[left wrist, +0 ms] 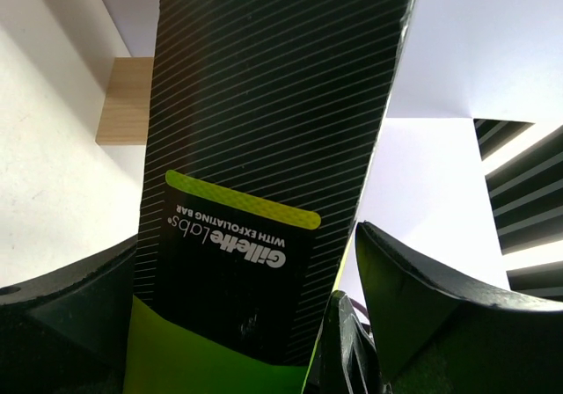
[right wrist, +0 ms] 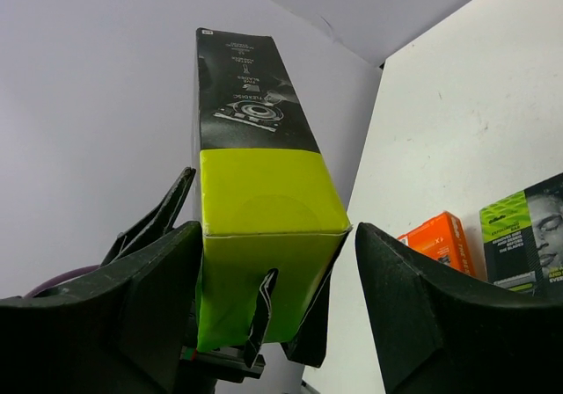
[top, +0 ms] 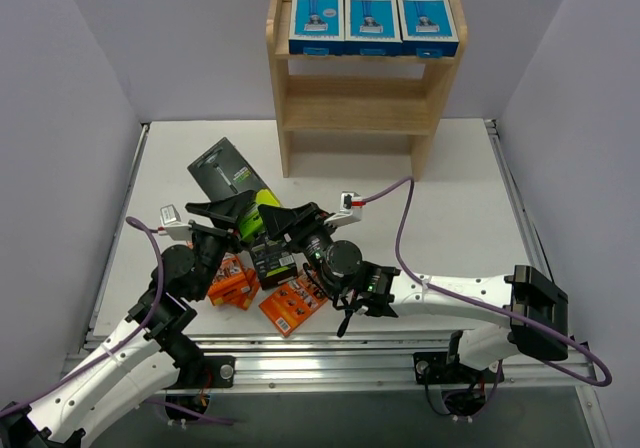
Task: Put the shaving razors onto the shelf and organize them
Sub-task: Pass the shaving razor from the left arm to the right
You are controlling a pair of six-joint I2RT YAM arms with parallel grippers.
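The wooden shelf stands at the back; three blue-and-white razor boxes sit in a row on its top tier, and the lower tiers are bare. My left gripper is shut on a black-and-lime-green box and holds it tilted above the table. My right gripper is open around the box's lime end, with a gap on its right side. A second black-and-green box and orange packs lie in front.
Another orange pack lies near the front edge under the right arm. Grey walls close in the white table on the left, back and right. A corner of the shelf's wood shows in the left wrist view.
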